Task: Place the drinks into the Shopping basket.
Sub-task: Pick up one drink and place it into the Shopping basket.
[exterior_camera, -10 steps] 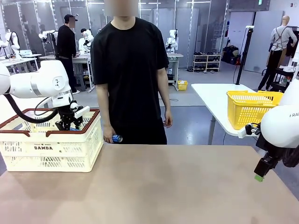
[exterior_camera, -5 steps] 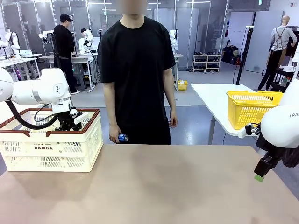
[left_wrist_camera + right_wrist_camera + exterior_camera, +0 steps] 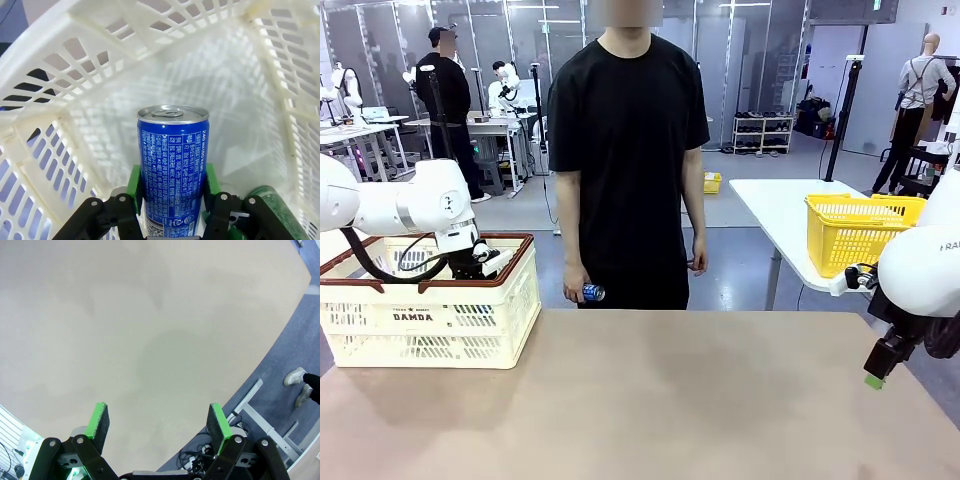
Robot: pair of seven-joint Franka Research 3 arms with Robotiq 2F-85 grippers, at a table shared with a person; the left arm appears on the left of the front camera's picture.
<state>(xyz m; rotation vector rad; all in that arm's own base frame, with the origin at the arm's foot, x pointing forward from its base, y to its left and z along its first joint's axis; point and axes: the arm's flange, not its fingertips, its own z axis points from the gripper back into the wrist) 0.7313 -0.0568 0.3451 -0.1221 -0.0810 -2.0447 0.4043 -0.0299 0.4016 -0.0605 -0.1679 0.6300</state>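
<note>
My left gripper [image 3: 172, 192] is shut on a blue can [image 3: 173, 168], a drink with white print and a silver top, held inside the Shopping basket [image 3: 60, 65]. A green can [image 3: 277, 210] lies on the basket floor beside it. In the front view the left gripper [image 3: 480, 265] dips below the rim of the cream basket [image 3: 430, 322] at the table's left. The person standing at the far side holds another blue can [image 3: 592, 292] in one hand. My right gripper [image 3: 158, 422] hangs open over bare table; it also shows at the right edge as the right gripper [image 3: 876, 378].
The tan table [image 3: 670, 400] stretches between the basket and the right arm. A yellow mesh basket [image 3: 855, 230] stands on a white table behind at the right. The table edge and floor [image 3: 280, 355] show in the right wrist view.
The left gripper has sunk lower into the basket with the blue can. The person has shifted to the right, still holding the other blue can. The right arm has stayed still.
</note>
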